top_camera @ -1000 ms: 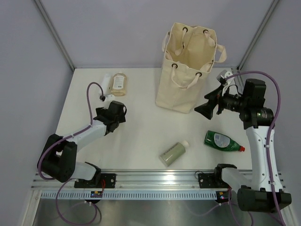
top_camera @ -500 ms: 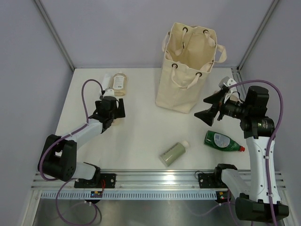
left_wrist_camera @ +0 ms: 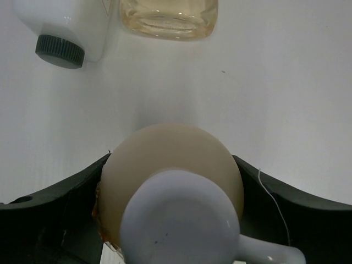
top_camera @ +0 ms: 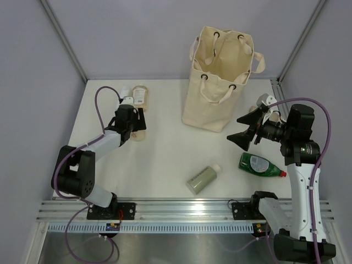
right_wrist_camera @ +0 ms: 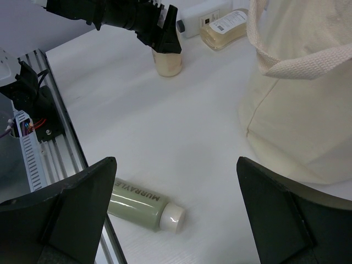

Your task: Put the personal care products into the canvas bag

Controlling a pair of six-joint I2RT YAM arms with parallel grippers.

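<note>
Peach round bottle with white cap (left_wrist_camera: 165,157) is standing on the white desk (top_camera: 165,148), well left of the cream canvas bag (top_camera: 212,104); left fingers (left_wrist_camera: 66,206), just arrived, are clamping its sides, with letting go next. Right fingers (right_wrist_camera: 60,203) are hanging released.

Btls: 5 in all. 1 sage-green btl (top_camera: 203,179) at approx. 5 o'clock in top view. 1 dark-green btl (top_camera: 260,164) w/ red cap at 4. 1 amber btl (top_camera: 140,96) and 1 white btl (left_wrist_camera: 60,19) w/ black cap, both at 10. 1 beige btl (left_wrist_camera: 165,159), upright, at 9. Canvas bag (top_camera: 209,107): 1, at 1 o'clock, w/ 4 dark eyelets (top_camera: 204,77) showing. Arms: 2, i.e. left arm (top_camera: 93,151) at 8 and right arm (top_camera: 301,176) at 4.
</note>
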